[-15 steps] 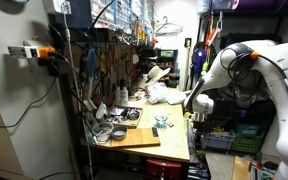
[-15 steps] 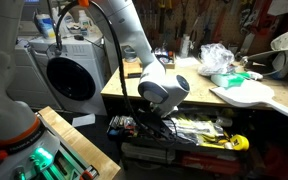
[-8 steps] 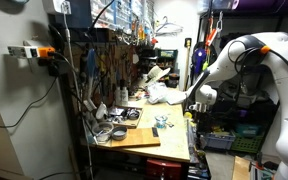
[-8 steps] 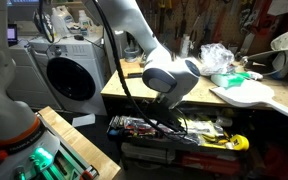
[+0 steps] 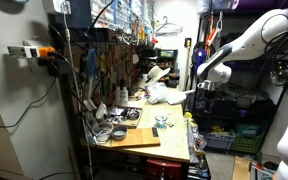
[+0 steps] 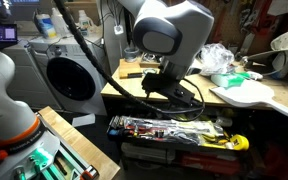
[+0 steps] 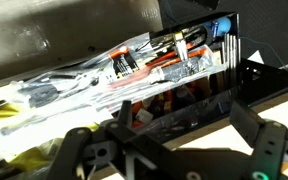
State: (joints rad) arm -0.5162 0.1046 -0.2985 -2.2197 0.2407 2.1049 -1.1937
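Note:
My gripper [image 5: 198,88] hangs in the air beside the front edge of the workbench [image 5: 174,150], open and empty. In an exterior view it points down [image 6: 166,82] over the bench edge [image 6: 134,90], with cables trailing below it. In the wrist view the two black fingers [image 7: 169,140] stand wide apart with nothing between them. Beyond them lies a tray of tools [image 7: 169,62] with red and orange handles. The same tray [image 6: 169,128] sits under the bench. Nearest on the benchtop is a white dustpan, which also shows in an exterior view [image 5: 164,95].
A wooden board [image 5: 139,135] with small parts lies on the bench near a pegboard of tools [image 5: 109,60]. A brown cutting board [image 6: 249,95] lies on the bench end. A washing machine [image 6: 69,75] stands behind. A yellow item [image 6: 234,143] lies by the tray.
The arm has risen: the gripper moved from below the bench edge up to above benchtop height. It stayed open and empty.

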